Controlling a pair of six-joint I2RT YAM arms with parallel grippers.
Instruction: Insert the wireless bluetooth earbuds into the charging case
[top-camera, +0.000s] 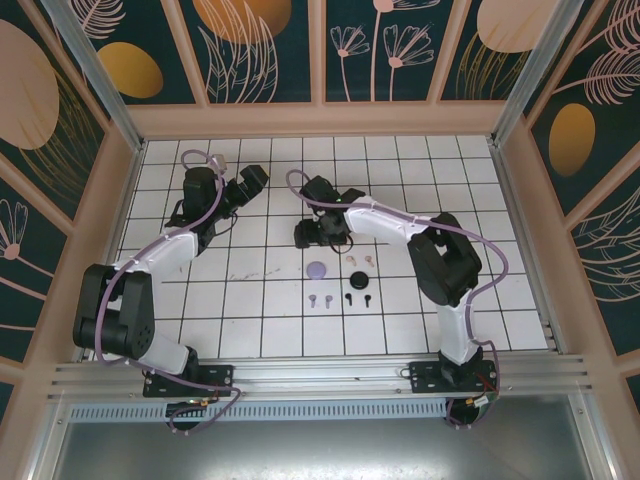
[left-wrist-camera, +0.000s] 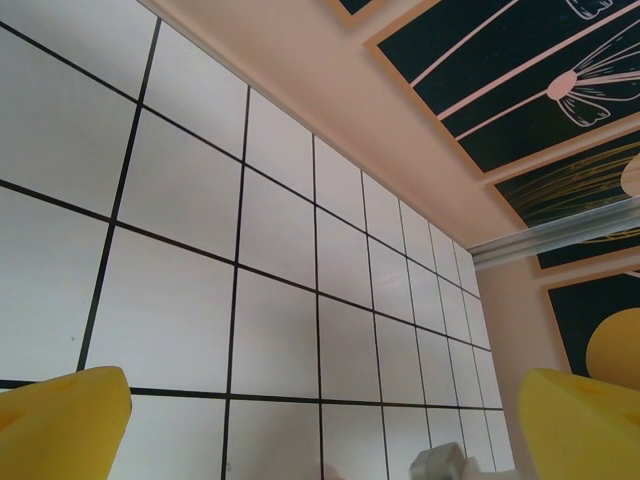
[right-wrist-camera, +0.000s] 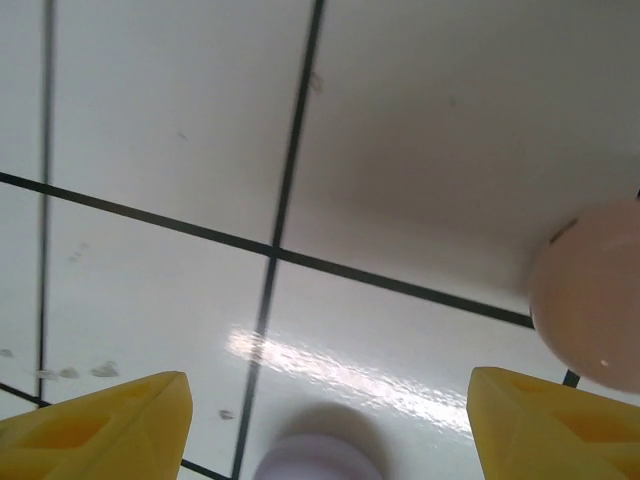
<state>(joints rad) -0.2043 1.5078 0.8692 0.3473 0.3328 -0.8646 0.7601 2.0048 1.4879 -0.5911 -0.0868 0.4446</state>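
Several tiny earbuds lie on the white tiles in the top view: a pink pair (top-camera: 358, 261), a lilac pair (top-camera: 320, 299) and a black pair (top-camera: 357, 297). A round lilac charging case (top-camera: 318, 270) and a black one (top-camera: 358, 278) lie between them. My right gripper (top-camera: 320, 240) hovers just behind the lilac case, open and holding nothing. In its wrist view the yellow fingertips (right-wrist-camera: 100, 430) stand wide apart, with the blurred lilac case (right-wrist-camera: 318, 465) low between them. My left gripper (top-camera: 245, 188) is open over bare tiles at the back left, its yellow fingertips (left-wrist-camera: 60, 420) far apart.
A rounded pink thing (right-wrist-camera: 590, 300), perhaps another case, sits at the right edge of the right wrist view. Dark teal walls (top-camera: 320, 120) in pink frames close the tiled floor at the back and sides. A small grey part (left-wrist-camera: 440, 465) shows at the bottom of the left wrist view.
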